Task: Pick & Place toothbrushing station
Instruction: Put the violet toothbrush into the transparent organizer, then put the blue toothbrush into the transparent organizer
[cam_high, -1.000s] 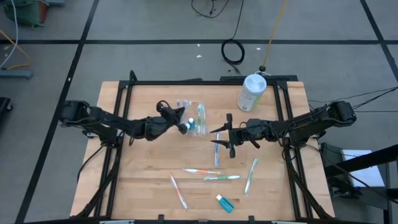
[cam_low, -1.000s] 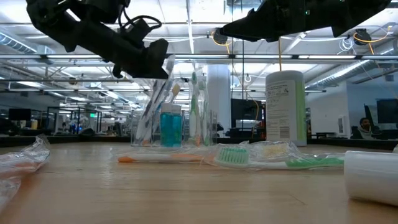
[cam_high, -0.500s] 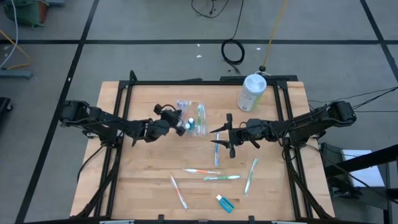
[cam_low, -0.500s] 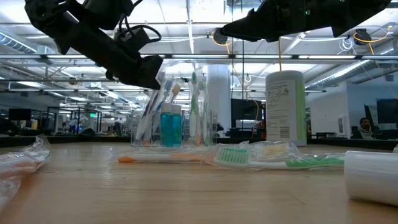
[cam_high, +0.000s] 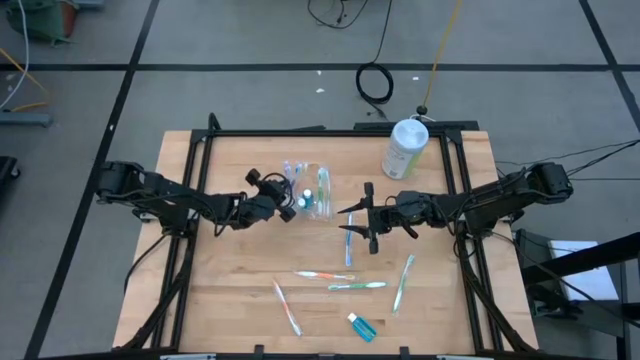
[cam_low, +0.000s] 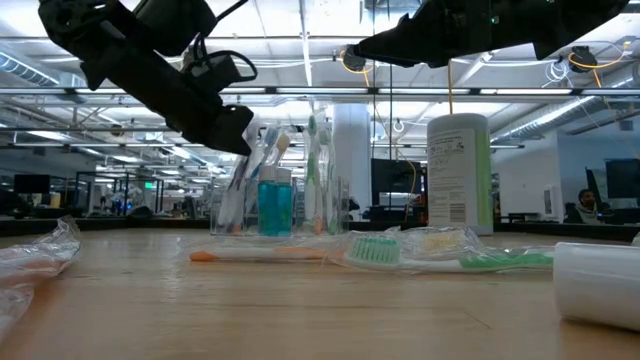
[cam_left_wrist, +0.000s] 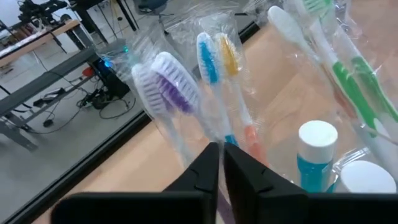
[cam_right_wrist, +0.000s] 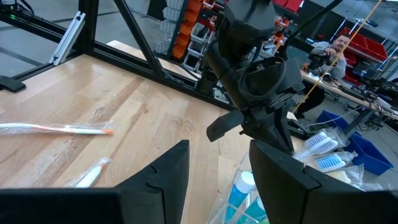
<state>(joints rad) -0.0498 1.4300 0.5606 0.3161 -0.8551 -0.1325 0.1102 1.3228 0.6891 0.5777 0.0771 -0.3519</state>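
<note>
Standing upright, clear toothbrushing station (cam_low: 275, 195) holds wrapped toothbrushes (cam_left_wrist: 186, 93).

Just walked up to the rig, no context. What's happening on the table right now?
The left gripper sits at the clear toothbrushing station near the table's middle, fingers almost closed, with a purple-and-white toothbrush between them. The station already holds wrapped toothbrushes and a blue tube. The right gripper hovers nearby with fingers open over a loose toothbrush. More brushes lie on the wood nearer the front edge, and a white-and-green canister stands at the back.
</note>
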